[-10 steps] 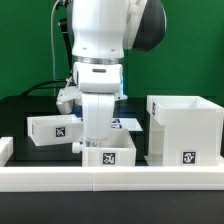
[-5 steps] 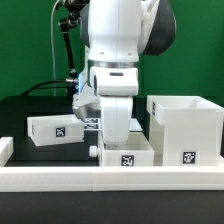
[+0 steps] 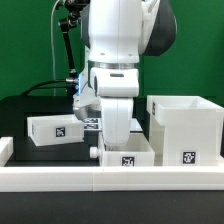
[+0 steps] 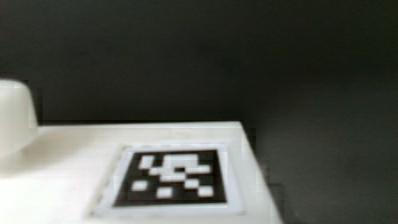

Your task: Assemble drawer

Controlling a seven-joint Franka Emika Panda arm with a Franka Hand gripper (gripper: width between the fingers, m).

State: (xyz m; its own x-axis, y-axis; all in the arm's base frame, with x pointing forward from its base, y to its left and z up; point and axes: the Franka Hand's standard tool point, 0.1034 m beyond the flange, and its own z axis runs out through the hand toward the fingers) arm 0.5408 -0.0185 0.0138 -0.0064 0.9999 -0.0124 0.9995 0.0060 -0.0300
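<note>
A small white drawer box (image 3: pixel 126 157) with a marker tag on its front stands at the front middle, a round knob (image 3: pixel 92 152) on its side towards the exterior view's left. My gripper (image 3: pixel 118 137) reaches straight down into it, with the fingertips hidden behind its wall; it appears shut on that wall. The big open white drawer case (image 3: pixel 185 130) stands just to the exterior view's right, close to the box. A second small white box (image 3: pixel 54 128) lies at the left. The wrist view shows a white tagged panel (image 4: pixel 173 178) and a rounded white part (image 4: pixel 15 110), with no fingers in view.
A long white rail (image 3: pixel 110 180) runs along the table's front edge, with a short white block (image 3: pixel 5 150) at the far left. The marker board (image 3: pixel 92 123) lies behind the arm, mostly hidden. The table is black, backed by a green wall.
Between one second and half a second ago, the arm and the small drawer box moved together towards the exterior view's right, nearer the big case. Nothing has moved since.
</note>
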